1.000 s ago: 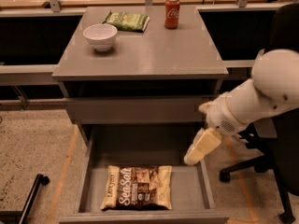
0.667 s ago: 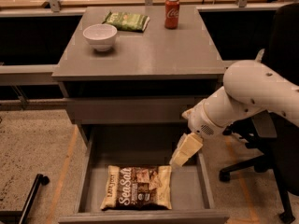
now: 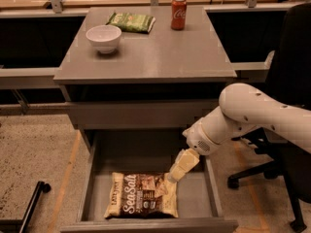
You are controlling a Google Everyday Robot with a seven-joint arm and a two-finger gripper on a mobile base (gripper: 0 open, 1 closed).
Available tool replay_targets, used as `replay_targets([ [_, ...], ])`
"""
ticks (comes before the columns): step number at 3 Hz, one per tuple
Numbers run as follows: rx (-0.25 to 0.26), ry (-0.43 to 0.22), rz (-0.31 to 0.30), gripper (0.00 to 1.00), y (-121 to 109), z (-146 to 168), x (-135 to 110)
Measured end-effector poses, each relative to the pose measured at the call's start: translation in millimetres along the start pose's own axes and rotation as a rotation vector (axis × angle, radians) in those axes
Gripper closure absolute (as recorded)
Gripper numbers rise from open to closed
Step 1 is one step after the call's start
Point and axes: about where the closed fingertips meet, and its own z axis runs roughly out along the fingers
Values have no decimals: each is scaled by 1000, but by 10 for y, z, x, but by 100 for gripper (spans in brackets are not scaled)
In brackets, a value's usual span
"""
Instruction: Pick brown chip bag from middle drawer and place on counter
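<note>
Grey middle drawer [image 3: 197, 198] stands pulled out, and the brown chip bag [image 3: 142, 201] lies flat near its front edge, left of centre. The gripper [image 3: 174, 175] hangs at the bag's back right corner; whether it is apart, together or touching cannot be told. Bare floor runs along the drawer's right wall and back edge. On the counter [image 3: 155, 57], a white bowl [image 3: 103, 37], a green snack bag [image 3: 131, 22] and a cola can [image 3: 178, 13] sit toward the back edge.

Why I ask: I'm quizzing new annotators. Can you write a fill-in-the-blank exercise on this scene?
1. The gripper is low in the open middle drawer, at a corner of the ____.
2. On the counter, the white bowl stands near a ____ snack bag.
3. The soda can on the counter stands ____.
Missing words: brown chip bag; green; upright.
</note>
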Motion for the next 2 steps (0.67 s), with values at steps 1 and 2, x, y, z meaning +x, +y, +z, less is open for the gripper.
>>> replay_targets([
  [1,-8,7,-7,0,15,182,-28],
  [2,-40,-44,0,0,-60,498,-35],
])
